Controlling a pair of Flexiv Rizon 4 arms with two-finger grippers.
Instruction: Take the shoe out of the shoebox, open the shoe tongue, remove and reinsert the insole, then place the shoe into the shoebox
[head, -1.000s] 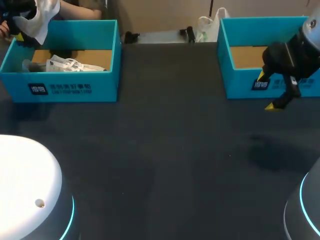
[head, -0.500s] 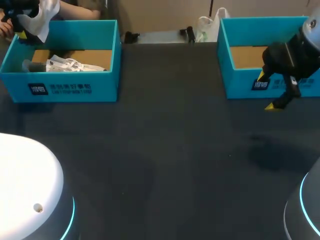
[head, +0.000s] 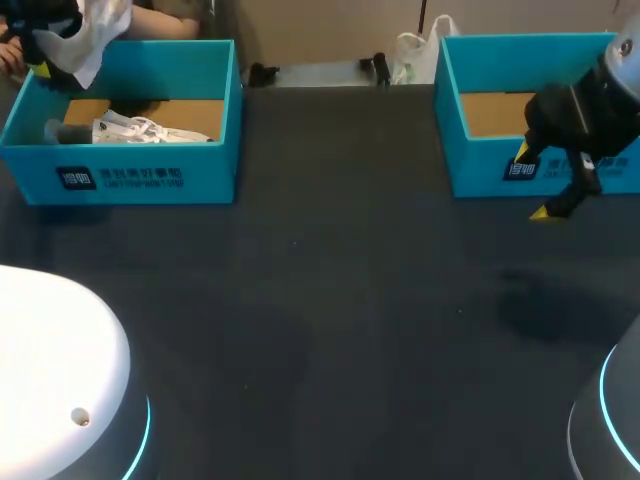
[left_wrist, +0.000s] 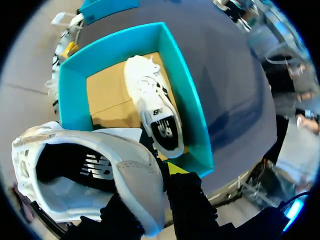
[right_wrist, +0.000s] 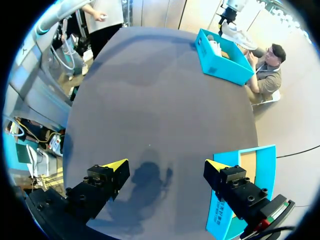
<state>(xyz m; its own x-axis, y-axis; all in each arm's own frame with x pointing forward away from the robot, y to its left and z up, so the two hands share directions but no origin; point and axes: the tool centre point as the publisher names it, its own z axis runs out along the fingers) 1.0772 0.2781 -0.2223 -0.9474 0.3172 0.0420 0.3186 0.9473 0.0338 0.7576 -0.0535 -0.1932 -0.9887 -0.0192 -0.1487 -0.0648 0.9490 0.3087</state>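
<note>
Dark grey worktop (head: 340, 300) under everything, wide and matte. At its far left corner, a teal left shoebox (head: 150, 178), open-topped, with a brown cardboard floor. At its far right corner, a matching right shoebox (head: 478, 170), also open-topped, showing brown cardboard inside from the head view. Well apart, those two, with the breadth of the worktop between them. Aloft over the far left end of the left shoebox, a white shoe (left_wrist: 125, 167), its opening turned toward the left wrist camera, pale lining and a dark insole visible within, meshy toe end pointing off to one side. Down inside the left shoebox, a second shoe (left_wrist: 155, 110), also white, upright on its sole, laces up, lying close along one long wall with its dark opening at the end nearer the wrist camera. Clamped on the heel collar of the white shoe, the left end effector (left_wrist: 155, 185), black fingers on either side of the collar wall, one yellow tip showing just outside it. Above the worktop just in front of the right shoebox's near wall, the right end effector (right_wrist: 165, 167), yellow-tipped fingers spread wide apart, gripping no object, its shadow on the dark surface below.
</note>
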